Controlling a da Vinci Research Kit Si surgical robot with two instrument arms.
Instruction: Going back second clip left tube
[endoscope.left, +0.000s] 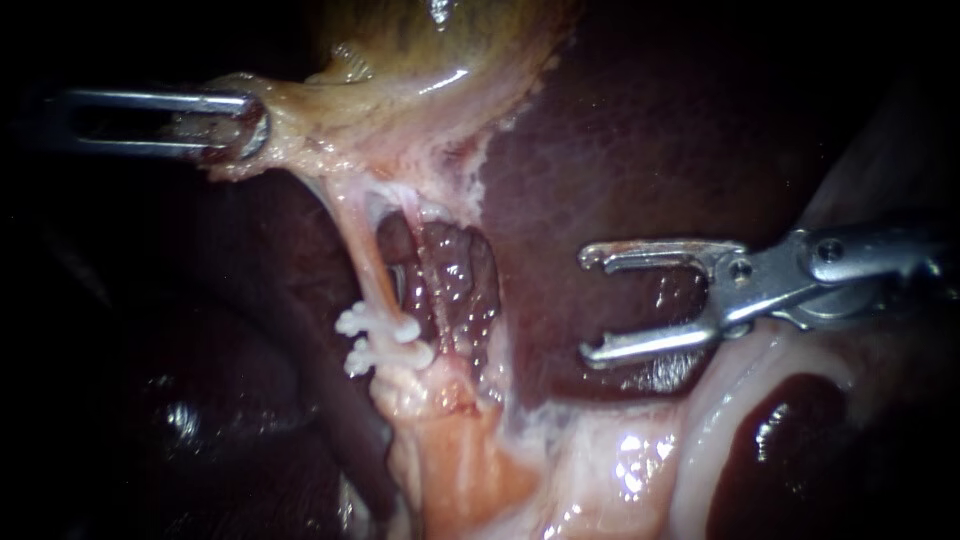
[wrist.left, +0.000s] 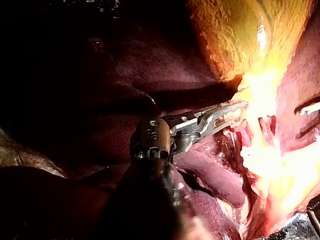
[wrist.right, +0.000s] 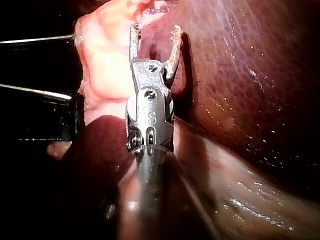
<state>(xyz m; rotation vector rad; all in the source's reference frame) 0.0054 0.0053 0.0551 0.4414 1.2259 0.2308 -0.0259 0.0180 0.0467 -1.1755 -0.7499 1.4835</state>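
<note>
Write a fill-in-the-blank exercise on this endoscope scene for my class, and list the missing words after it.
The left tube carries ___ white clips. The right instrument stands ___ in front of the liver, holding nothing. The left instrument is shut on pale tissue at the edge of the yellowish ___.
Missing words: two; open; gallbladder.

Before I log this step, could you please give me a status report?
Left tool shut on gallbladder. Right tool open, empty, clear of left tube. Two clips on tube. Nothing between.
</note>
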